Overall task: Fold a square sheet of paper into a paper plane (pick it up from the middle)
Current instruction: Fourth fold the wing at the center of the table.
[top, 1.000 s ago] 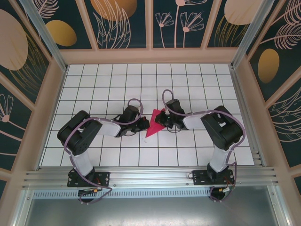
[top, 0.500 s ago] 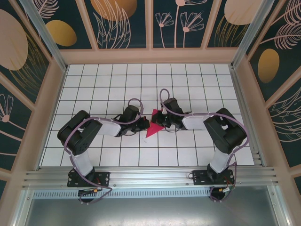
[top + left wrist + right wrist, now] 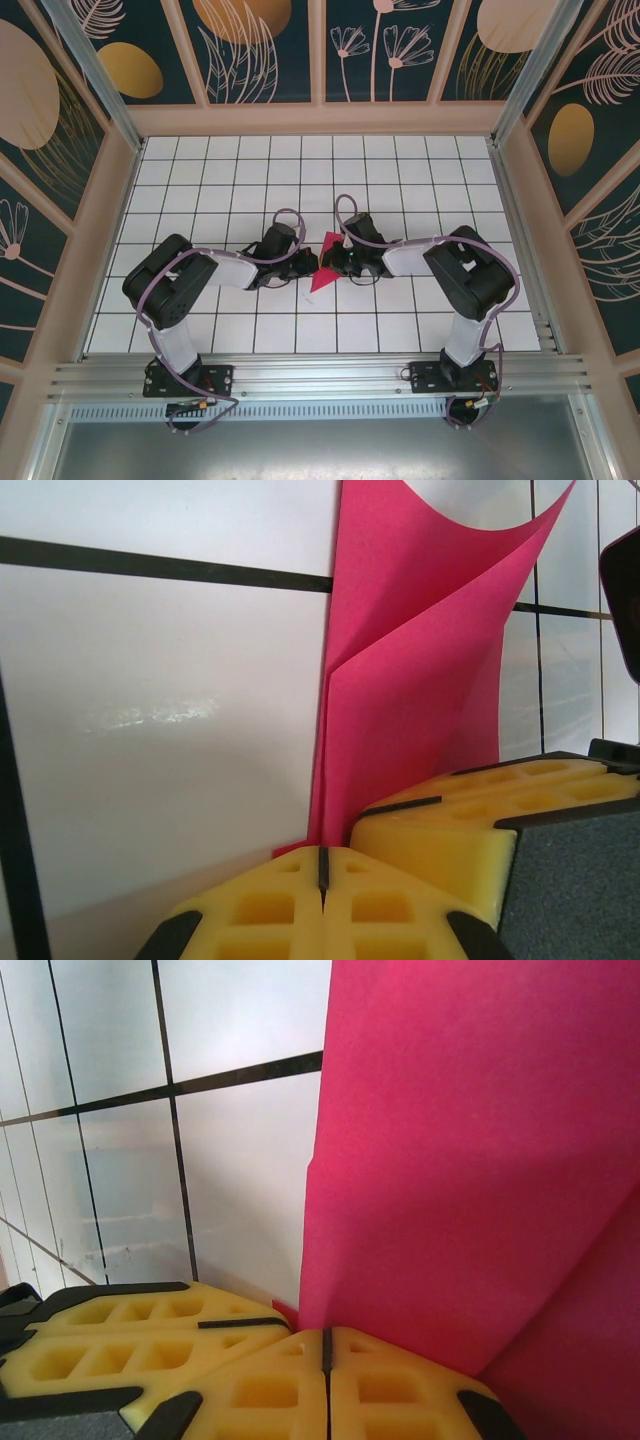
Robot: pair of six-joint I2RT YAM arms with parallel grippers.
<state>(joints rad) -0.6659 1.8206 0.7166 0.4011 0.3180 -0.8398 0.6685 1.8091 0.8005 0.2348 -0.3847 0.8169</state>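
Note:
The square sheet of paper (image 3: 321,274) is a creased, folded magenta-pink shape that narrows to a point toward the near side, held between the two arms mid-table. My left gripper (image 3: 309,266) is shut on its left edge. My right gripper (image 3: 331,262) is shut on its left edge too, close beside the left one. In the left wrist view the paper (image 3: 420,660) rises from my shut left gripper (image 3: 322,865), with the right gripper's yellow fingers (image 3: 450,820) alongside. In the right wrist view the paper (image 3: 470,1160) stands up from my shut right gripper (image 3: 325,1345), and the left gripper's fingers (image 3: 130,1340) lie beside it.
The white grid table (image 3: 230,180) is fenced by wooden walls (image 3: 320,118) at the back and sides. An aluminium rail (image 3: 320,375) runs along the near edge, where both arm bases are bolted. Both arms bend inward over the table's middle rows.
My right gripper has moved left toward the left gripper, and the paper between them has kept its shape. The left arm has stayed in place.

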